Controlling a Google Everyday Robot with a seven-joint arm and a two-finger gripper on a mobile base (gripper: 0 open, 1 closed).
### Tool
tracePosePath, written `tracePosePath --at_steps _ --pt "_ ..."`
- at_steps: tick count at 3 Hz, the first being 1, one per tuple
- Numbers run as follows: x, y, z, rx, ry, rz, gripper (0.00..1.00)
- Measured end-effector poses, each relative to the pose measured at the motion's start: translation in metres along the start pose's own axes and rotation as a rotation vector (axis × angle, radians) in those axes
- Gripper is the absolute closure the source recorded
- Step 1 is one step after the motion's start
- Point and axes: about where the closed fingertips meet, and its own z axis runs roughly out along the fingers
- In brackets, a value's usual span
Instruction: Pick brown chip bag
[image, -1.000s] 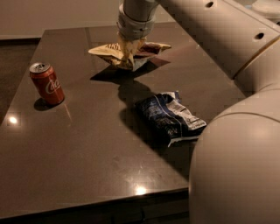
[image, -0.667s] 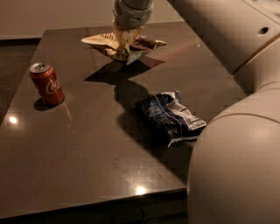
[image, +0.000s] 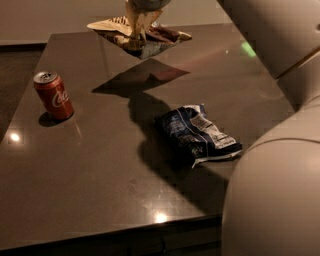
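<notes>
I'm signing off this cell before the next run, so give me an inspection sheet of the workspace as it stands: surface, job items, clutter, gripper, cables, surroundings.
Surface: dark glossy table, a few light glints, no spills seen.
Job's thing: brown chip bag held above the table's far end, its shadow on the surface below.
Clutter: red soda can upright at left; dark blue and white snack bag lying crumpled right of centre.
Gripper: gripper at the top edge, shut on the brown chip bag.
Cables: nothing seen.
Surroundings: pale wall behind; dark floor at left; robot arm fills the right.
</notes>
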Motion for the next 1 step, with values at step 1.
tracePosePath --at_steps 1 --pt "0.0000 0.0000 0.0001 0.000 0.000 0.000 1.00"
